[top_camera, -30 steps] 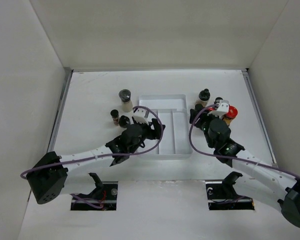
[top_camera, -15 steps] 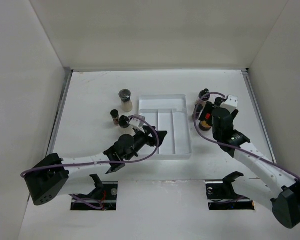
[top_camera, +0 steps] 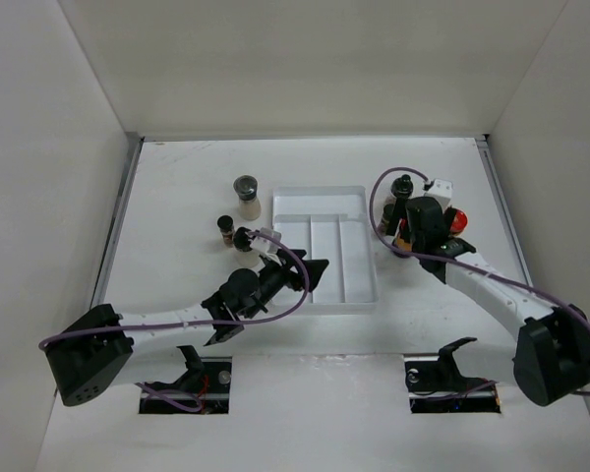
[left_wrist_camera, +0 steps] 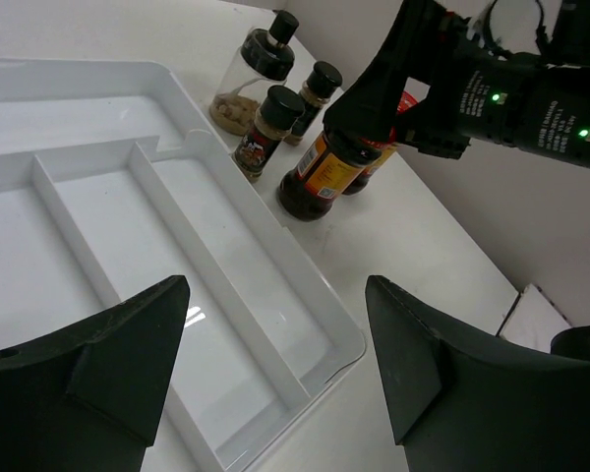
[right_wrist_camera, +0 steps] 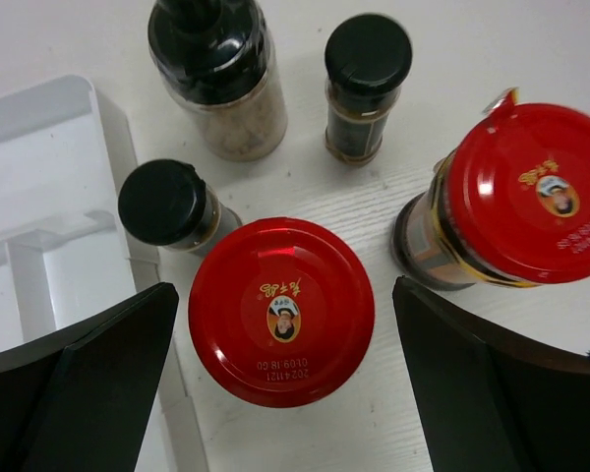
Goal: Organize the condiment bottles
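Observation:
In the right wrist view a red-capped amber jar (right_wrist_camera: 280, 310) stands upright on the table between my right gripper's (right_wrist_camera: 285, 295) open fingers, with a gap on each side. A second red-capped jar (right_wrist_camera: 526, 197) stands just right of it. Two slim black-capped bottles (right_wrist_camera: 162, 202) (right_wrist_camera: 367, 59) and a wider black-topped bottle (right_wrist_camera: 211, 59) stand beyond. At the far left of the table are a grey-lidded jar (top_camera: 246, 192) and two small dark-capped bottles (top_camera: 225, 228) (top_camera: 242, 239). My left gripper (left_wrist_camera: 275, 295) hangs open over the tray's near left part, holding nothing.
The white divided tray (top_camera: 324, 202) lies in the middle of the table with nothing in its compartments, its right rim (right_wrist_camera: 108, 118) close to the right-hand bottles. The enclosure's white walls stand on three sides.
My right gripper has opened wide and now hovers above the red-capped jar, its wrist swung further back. My left arm has drawn back towards the tray's near edge.

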Action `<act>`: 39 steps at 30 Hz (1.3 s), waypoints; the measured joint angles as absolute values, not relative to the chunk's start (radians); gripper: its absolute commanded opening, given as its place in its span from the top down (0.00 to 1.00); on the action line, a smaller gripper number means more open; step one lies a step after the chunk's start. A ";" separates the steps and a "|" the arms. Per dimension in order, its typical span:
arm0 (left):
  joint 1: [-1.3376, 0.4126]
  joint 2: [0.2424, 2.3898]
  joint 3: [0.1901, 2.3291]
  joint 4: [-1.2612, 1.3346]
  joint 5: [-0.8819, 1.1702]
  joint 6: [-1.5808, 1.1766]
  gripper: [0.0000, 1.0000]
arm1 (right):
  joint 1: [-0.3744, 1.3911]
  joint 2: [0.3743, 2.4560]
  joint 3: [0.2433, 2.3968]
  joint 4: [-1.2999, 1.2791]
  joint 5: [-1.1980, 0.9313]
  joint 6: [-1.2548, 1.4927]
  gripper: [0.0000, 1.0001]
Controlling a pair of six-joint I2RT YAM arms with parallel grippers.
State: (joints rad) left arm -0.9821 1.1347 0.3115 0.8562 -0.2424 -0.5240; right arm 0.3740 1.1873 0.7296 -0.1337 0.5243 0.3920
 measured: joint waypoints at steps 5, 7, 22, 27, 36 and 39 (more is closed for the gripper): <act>-0.982 1.139 0.311 0.879 -0.241 -0.532 0.28 | 0.374 1.258 0.737 -0.132 0.501 0.388 0.08; -0.981 1.140 0.311 0.882 -0.241 -0.533 0.28 | 0.374 1.267 0.737 -0.130 0.498 0.387 0.11; -0.973 1.140 0.308 0.887 -0.242 -0.553 0.29 | 0.392 1.206 0.710 -0.170 0.528 0.373 0.50; -0.969 1.141 0.307 0.887 -0.244 -0.561 0.29 | 0.466 1.051 0.710 -0.258 0.558 0.374 0.51; -0.962 1.135 0.263 0.906 -0.263 -0.572 0.29 | 0.579 1.176 0.902 -0.244 0.530 0.369 0.52; -0.962 1.132 0.261 0.910 -0.266 -0.573 0.29 | 0.590 1.325 1.009 -0.192 0.496 0.360 0.53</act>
State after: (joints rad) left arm -0.9623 1.1324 0.2611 0.9104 -0.2665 -0.5728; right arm 0.5896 1.3254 1.0092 -0.1917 0.4965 0.3595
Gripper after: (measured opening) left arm 0.713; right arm 0.759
